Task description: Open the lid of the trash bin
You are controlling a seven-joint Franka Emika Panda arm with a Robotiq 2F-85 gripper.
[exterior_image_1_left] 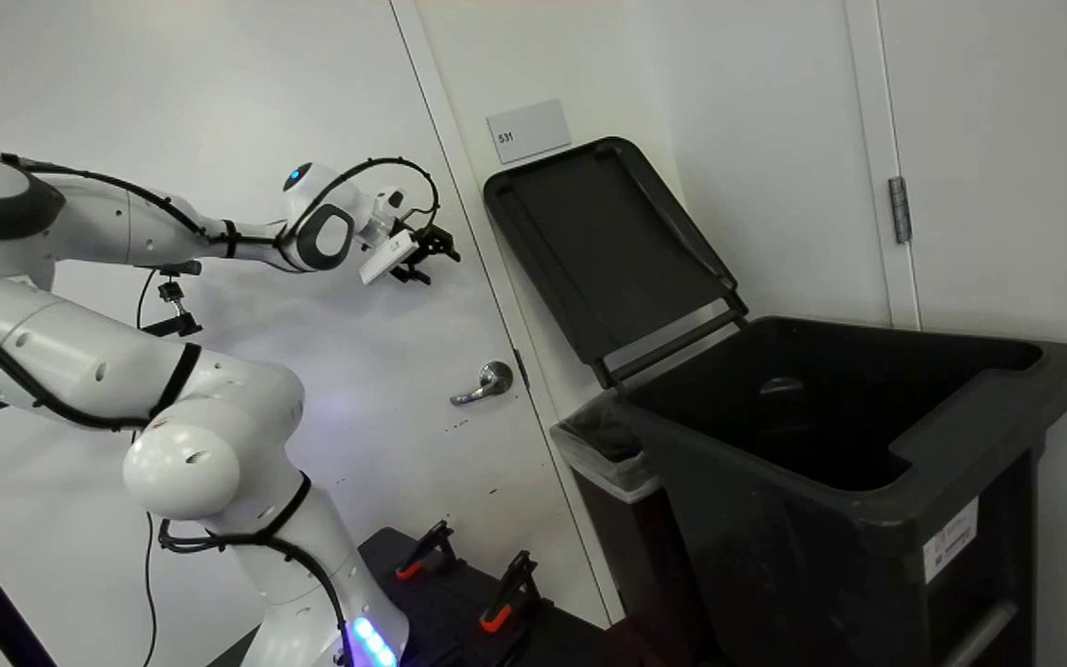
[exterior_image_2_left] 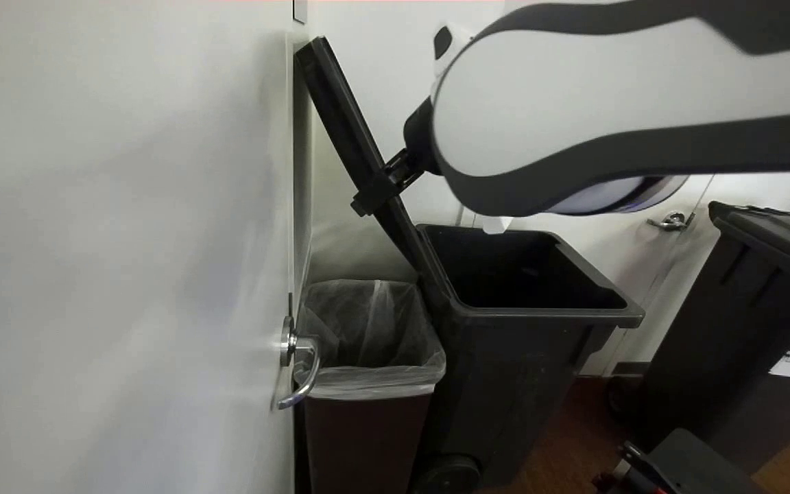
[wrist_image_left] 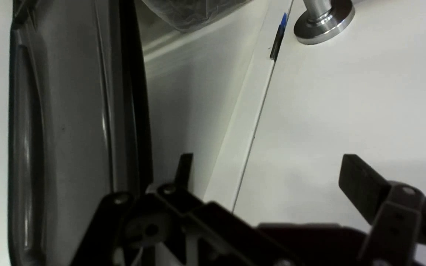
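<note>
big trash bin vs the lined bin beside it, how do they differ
The trash bin is larger than the lined bin. The trash bin has a raised hinged lid; the lined bin shows none. The lined bin holds a translucent liner; the trash bin shows none. Both are dark and open at the top.

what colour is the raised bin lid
Dark grey, nearly black; the lid shows best in an exterior view.

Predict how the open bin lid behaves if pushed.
The lid probably swings rather than slides, being hinged to the trash bin. It looks fairly stiff: broad panel, no visible sag. Leaning back past upright, it may not drop shut at a light nudge.
</note>
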